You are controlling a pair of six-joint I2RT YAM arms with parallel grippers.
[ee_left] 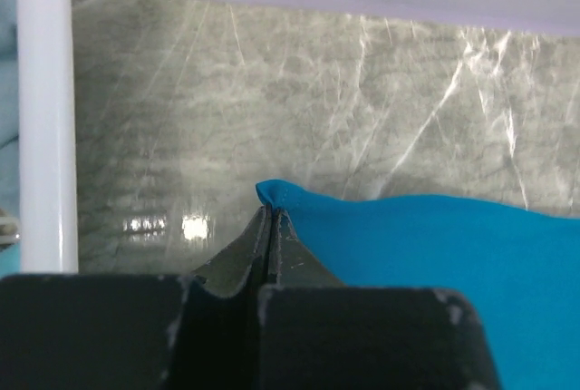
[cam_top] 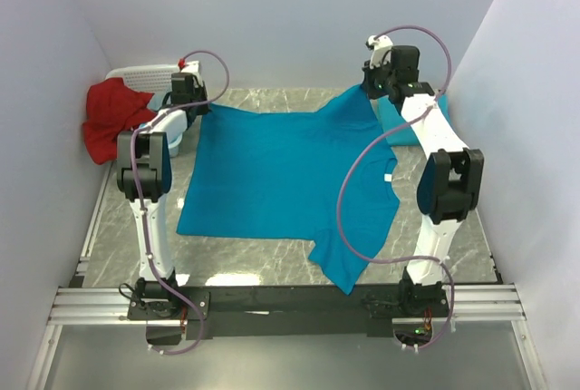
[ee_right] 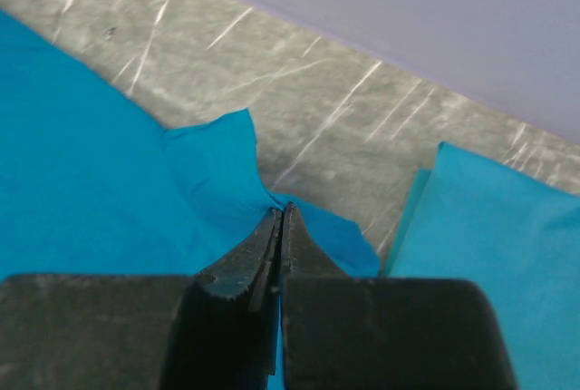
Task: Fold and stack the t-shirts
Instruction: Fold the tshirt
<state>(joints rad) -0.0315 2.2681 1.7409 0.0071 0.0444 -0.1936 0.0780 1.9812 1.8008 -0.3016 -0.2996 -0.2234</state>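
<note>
A teal-blue t-shirt [cam_top: 281, 177] lies spread flat across the marble table, collar toward the right and one sleeve near the front edge. At its far left corner my left gripper [cam_top: 193, 102] is shut; in the left wrist view the cloth corner [ee_left: 276, 195] pokes up from the pinched tips of the gripper [ee_left: 269, 213]. My right gripper [cam_top: 376, 86] is shut on the far sleeve, whose cloth [ee_right: 213, 168] bunches at the tips of the gripper [ee_right: 283, 213]. A second t-shirt, folded [cam_top: 399, 127] [ee_right: 489, 254], lies at the far right behind the right arm.
A red cloth [cam_top: 113, 118] hangs from a white basket [cam_top: 145, 75] at the far left, close to the left arm; a white bar [ee_left: 43, 118] stands just left of that gripper. Walls close off the back and both sides.
</note>
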